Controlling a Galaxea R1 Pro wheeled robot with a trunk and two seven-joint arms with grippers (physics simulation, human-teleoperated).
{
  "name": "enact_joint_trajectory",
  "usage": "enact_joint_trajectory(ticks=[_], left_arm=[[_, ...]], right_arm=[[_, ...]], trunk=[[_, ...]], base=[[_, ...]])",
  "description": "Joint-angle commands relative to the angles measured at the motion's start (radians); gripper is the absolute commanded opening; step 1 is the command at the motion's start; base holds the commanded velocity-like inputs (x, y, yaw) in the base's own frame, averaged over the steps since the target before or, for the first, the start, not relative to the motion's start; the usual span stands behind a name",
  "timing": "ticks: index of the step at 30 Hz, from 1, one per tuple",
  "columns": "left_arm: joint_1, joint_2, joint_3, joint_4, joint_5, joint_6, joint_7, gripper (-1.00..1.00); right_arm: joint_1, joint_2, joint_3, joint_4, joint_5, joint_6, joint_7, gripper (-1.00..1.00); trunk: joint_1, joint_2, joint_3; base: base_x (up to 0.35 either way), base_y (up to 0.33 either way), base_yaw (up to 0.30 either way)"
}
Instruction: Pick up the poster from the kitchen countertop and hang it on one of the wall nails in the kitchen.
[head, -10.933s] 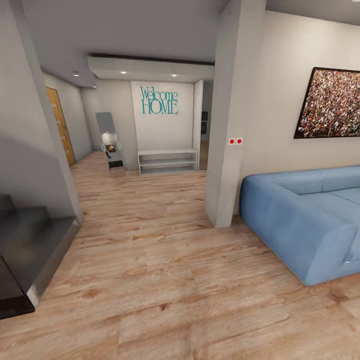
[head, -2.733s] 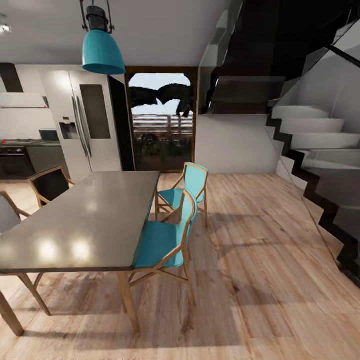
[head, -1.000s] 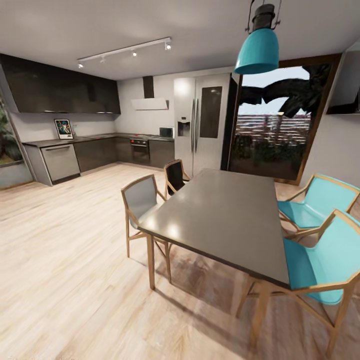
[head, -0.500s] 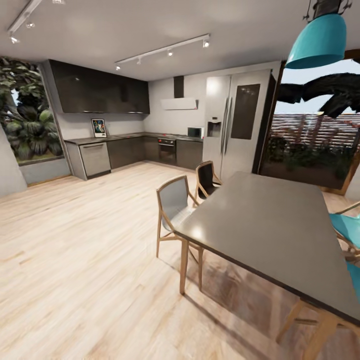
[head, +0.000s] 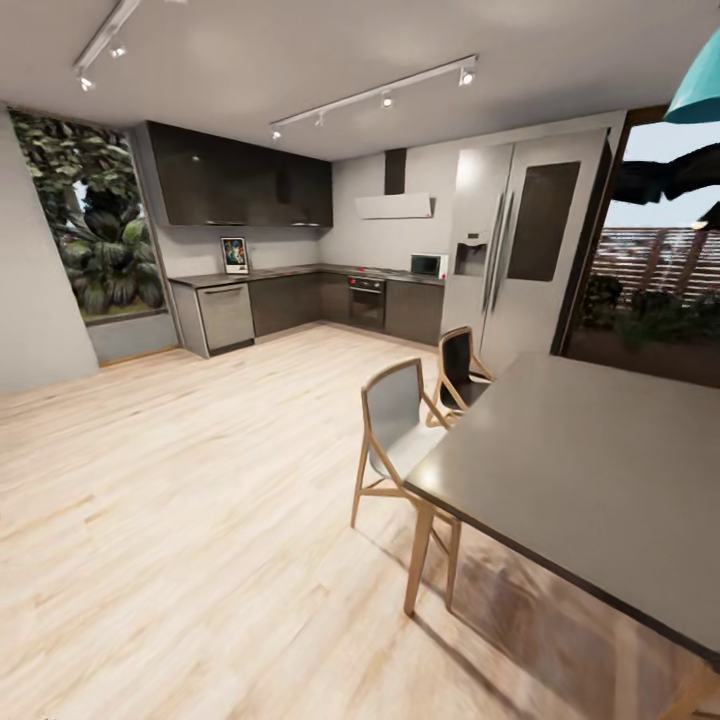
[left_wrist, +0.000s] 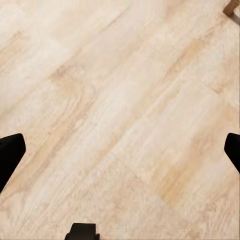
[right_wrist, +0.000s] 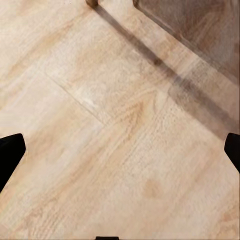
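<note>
The poster, small at this distance, stands upright on the kitchen countertop against the back wall, across the room. The nails are too small to make out on the grey wall. My left gripper hangs open over bare wooden floor, its black fingertips at the frame's edges. Over the floor beside the dining table's shadow, my right gripper is open too, with nothing between its fingers.
A grey dining table fills the right foreground, with a grey chair and a black chair on its left side. A steel fridge and a window with plants flank the kitchen. Open wooden floor lies between.
The whole view has swung left: the table and chairs slid right, and the kitchen with the poster moved toward the middle and looks slightly nearer.
</note>
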Motion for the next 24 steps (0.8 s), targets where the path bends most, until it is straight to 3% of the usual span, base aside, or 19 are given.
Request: enact_joint_trajectory(ticks=[1, 9, 24], left_arm=[[0.0, -0.001, 0.003, -0.001, 0.0, -0.002, 0.0, 1.0], [0.0, -0.001, 0.002, -0.001, 0.0, -0.001, 0.0, 1.0], [0.0, 0.0, 0.003, -0.001, 0.0, 0.0, 0.001, 1.0]], right_arm=[[-0.001, 0.0, 0.0, 0.001, 0.002, -0.017, -0.001, 1.0], [-0.001, -0.001, 0.0, 0.002, 0.004, -0.039, 0.0, 1.0], [-0.001, -0.002, 0.002, 0.003, 0.006, -0.04, 0.003, 1.0]], trunk=[[0.001, 0.0, -0.001], [0.001, 0.0, -0.002], [0.001, 0.0, -0.002]], base=[[0.286, 0.213, 0.266], [0.301, 0.186, 0.211], [0.311, 0.165, 0.02]])
